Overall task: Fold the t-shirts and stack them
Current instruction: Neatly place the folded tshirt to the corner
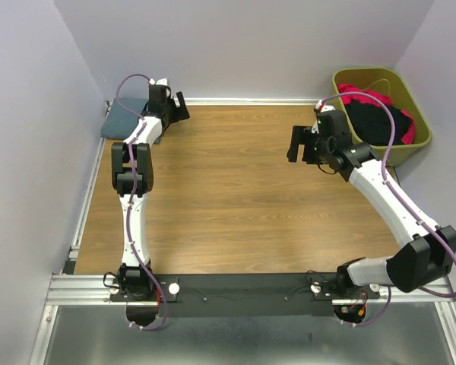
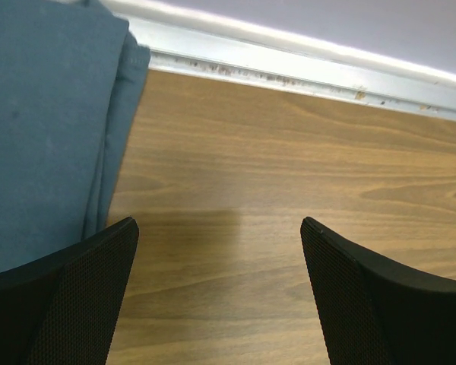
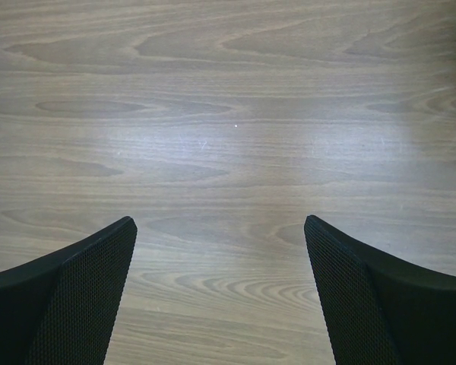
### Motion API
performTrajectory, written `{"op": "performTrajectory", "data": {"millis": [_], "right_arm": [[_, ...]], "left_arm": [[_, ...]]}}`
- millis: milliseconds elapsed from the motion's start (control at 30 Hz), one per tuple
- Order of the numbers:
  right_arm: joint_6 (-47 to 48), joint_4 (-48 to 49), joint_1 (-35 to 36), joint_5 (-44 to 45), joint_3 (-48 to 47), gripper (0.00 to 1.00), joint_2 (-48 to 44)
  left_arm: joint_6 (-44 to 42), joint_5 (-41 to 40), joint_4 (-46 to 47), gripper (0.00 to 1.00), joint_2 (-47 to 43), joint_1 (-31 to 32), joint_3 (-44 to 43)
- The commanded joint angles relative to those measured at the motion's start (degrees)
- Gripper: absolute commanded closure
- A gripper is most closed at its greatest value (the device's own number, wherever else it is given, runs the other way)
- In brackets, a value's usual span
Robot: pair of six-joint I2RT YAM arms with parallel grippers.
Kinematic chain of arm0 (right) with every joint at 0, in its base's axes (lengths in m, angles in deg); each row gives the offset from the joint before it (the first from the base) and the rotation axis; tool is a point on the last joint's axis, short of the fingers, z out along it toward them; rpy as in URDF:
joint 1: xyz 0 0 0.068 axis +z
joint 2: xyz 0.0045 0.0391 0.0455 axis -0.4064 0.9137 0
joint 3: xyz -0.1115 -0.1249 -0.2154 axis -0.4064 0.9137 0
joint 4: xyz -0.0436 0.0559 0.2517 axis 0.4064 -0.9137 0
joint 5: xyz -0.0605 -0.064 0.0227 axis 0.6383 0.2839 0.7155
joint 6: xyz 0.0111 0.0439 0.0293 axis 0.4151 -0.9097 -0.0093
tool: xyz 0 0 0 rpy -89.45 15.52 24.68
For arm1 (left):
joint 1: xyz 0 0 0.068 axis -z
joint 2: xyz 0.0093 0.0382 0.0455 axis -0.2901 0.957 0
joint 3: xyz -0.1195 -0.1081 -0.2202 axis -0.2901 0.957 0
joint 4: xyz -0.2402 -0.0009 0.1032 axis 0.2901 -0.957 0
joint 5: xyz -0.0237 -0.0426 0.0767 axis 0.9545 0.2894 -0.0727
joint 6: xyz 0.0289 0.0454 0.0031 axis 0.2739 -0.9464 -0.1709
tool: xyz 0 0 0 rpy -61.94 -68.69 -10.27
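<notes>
Beside the far rail (image 2: 289,65) lies the folded t-shirt (image 2: 45,129).

Folded blue t-shirt (image 1: 120,122) partly behind left arm (image 1: 131,163); black and red shirts (image 1: 372,122) half sunk in bin (image 1: 365,71), count unclear.

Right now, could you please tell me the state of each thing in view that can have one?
slate-blue t-shirt: folded, flat at the far left corner of the table.
black t-shirt: unfolded, bunched in the bin.
red-pink t-shirt: unfolded, bunched in the bin.
bin: upright, holding both shirts.
left gripper: open, empty, beside the slate-blue t-shirt.
right gripper: open, empty, over bare table.
</notes>
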Motion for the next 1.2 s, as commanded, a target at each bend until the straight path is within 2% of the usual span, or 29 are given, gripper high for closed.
{"op": "performTrajectory", "data": {"millis": [0,367,633,867,1000,1167], "right_arm": [[-1.7,-1.3,0.3,1.7,-0.9,0.02,-1.9],[-2.8,-1.5,0.3,1.8,-0.4,0.0,-2.9],[-2.8,-1.7,0.3,2.1,-0.5,0.0,-2.9],[-3.2,-1.8,0.3,2.1,-0.2,0.0,-3.3],[-3.3,-1.9,0.3,2.4,0.1,0.0,-3.6],[-3.4,-2.2,0.3,2.8,0.7,0.0,-4.3]], "left_arm": [[0.0,0.9,-5.4,0.05,2.8,-0.3,-2.7],[5.5,-0.9,-8.3,0.05,4.1,-3.6,-2.4],[8.1,-0.4,-5.8,0.05,3.0,-5.7,-1.4],[10.6,1.6,-4.5,0.05,5.2,-6.2,-4.5],[14.1,1.9,-3.6,0.05,6.7,-6.2,-6.5],[18.3,1.2,0.1,0.05,5.8,-6.7,-4.6]]}}
